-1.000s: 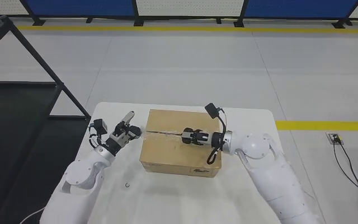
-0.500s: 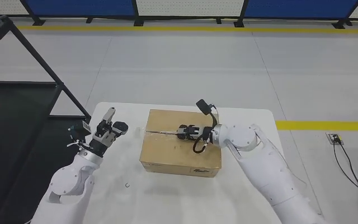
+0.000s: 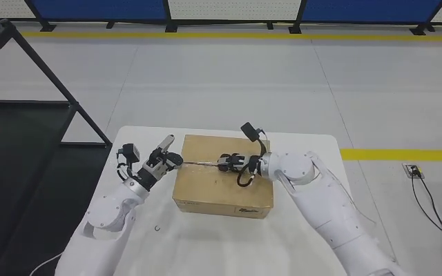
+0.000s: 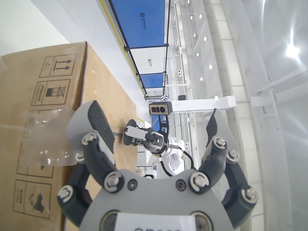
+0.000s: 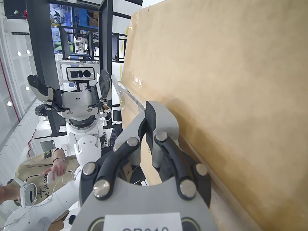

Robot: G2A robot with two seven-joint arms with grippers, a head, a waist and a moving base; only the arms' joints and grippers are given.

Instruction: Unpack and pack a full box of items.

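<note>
Since 0.5 s ago the left end effector (image 3: 172, 152) has swung back in. It sat out over the left side of the white desk (image 3: 304, 228), well apart from the brown cardboard box (image 3: 221, 193); now it is just beside the box's top left edge. Its fingers are spread wide, nothing between them. The right end effector (image 3: 223, 163) has crept a little further along the top seam toward the left arm since 1 s ago. It lies low on the lid, fingers pressed together on a clear tape strip (image 5: 127, 96). The strip runs from its tips, looking lifted off the cardboard, to the box edge where the left end effector waits. Box has not shifted: flaps down, upright at mid-desk, a tape end stuck on the side wall facing the left arm. 1 small dark ring (image 3: 158, 227) lies on the desk near the box corner closest to the robot on the left arm's side, apart from it.

For the task: unpacking is at its very start, seal only part peeled, no items out. The left arm's return looks like a set-up to take the loose tape or brace the box while the right pulls. Risk: thin tape can tear or re-stick, and a hard pull may drag the box.
</note>
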